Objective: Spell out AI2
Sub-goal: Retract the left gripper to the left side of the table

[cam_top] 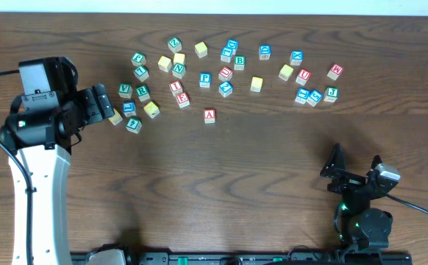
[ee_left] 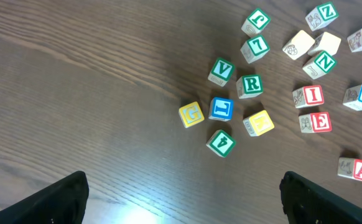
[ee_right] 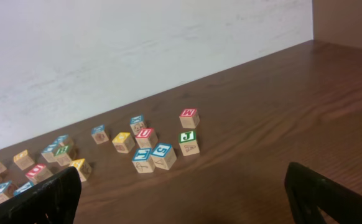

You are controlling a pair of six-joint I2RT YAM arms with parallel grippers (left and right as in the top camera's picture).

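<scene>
A dark wooden table [cam_top: 273, 162] carries scattered letter blocks [cam_top: 237, 62] along its far side. The left gripper [cam_top: 102, 104] hovers beside them, jaws wide and empty, seemingly ready to pick. The right gripper [cam_top: 355, 163] rests near the front, also wide and empty. The red A block [cam_top: 209, 115] sits apart, probably starting the word. The red I block [cam_top: 175, 87] lies among the others. The 2 block is too small to identify.

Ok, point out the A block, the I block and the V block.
A block [ee_left: 360, 169], left wrist view, on its lettered face.
I block [ee_left: 313, 95], left wrist view, on its lettered face.
V block [ee_left: 222, 68], left wrist view, on its lettered face.
</scene>
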